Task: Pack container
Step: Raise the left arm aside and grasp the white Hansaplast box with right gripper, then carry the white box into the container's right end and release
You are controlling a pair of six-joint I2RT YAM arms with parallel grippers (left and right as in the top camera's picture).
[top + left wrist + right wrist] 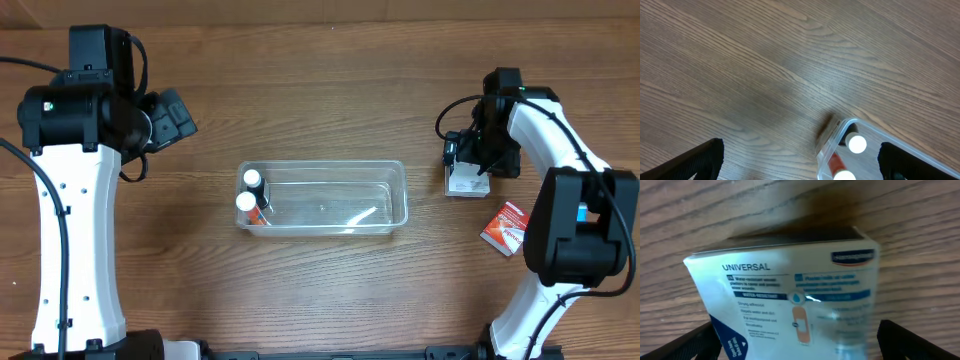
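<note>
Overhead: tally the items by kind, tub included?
Tub: 1
Bottles: 2, both in the tub
Plaster box: 1
Red packet: 1
Blue item, partly hidden: 1
Total: 6

The plaster box [790, 295] reads "UNIVERSAL" and "WATER-RESISTANT".

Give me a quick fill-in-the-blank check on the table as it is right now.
The clear container holds ___ white-capped bottles. Both bottles sit at the end nearer the ___ arm. The right gripper is over a plaster box headed with the word ___. The red packet lies ___ the container.
Missing: two; left; UNIVERSAL; outside.
</note>
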